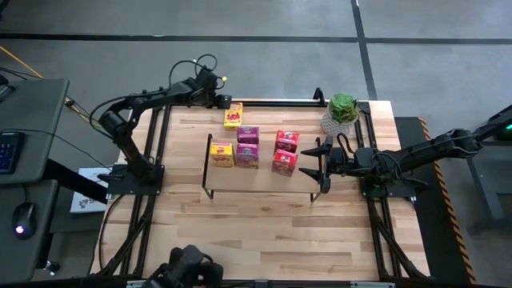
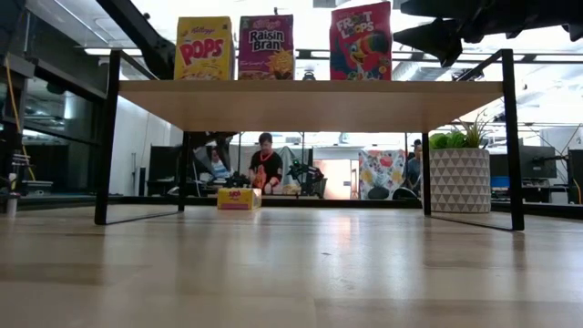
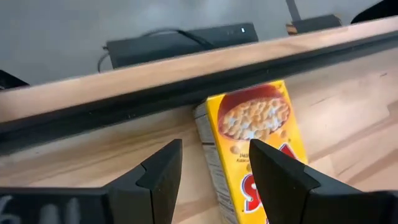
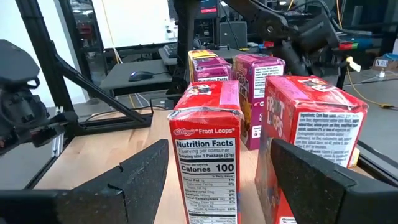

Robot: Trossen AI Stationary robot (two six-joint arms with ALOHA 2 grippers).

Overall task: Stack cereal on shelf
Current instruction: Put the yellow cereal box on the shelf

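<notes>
Five cereal boxes stand on the shelf (image 1: pixel 260 180): a yellow one (image 1: pixel 222 154), two magenta ones (image 1: pixel 248 134) (image 1: pixel 246 155) and two red ones (image 1: pixel 286 142) (image 1: pixel 283 162). A second yellow box (image 1: pixel 233 115) (image 3: pixel 255 143) lies flat on the table by its far edge, behind the shelf. My left gripper (image 1: pixel 226 102) (image 3: pixel 211 177) is open just above this box, one finger over its printed face and one beside it. My right gripper (image 1: pixel 310 160) (image 4: pixel 217 186) is open at the shelf's right end. Its fingers stand apart on either side of the nearer red box (image 4: pixel 208 155).
A potted green plant (image 1: pixel 344 112) (image 2: pixel 460 173) stands at the table's far right corner, close behind my right arm. The table's black far rail (image 3: pixel 124 102) runs just beyond the lying yellow box. Bare wood stretches from the shelf to the near edge (image 1: pixel 256 240). People sit in the room beyond.
</notes>
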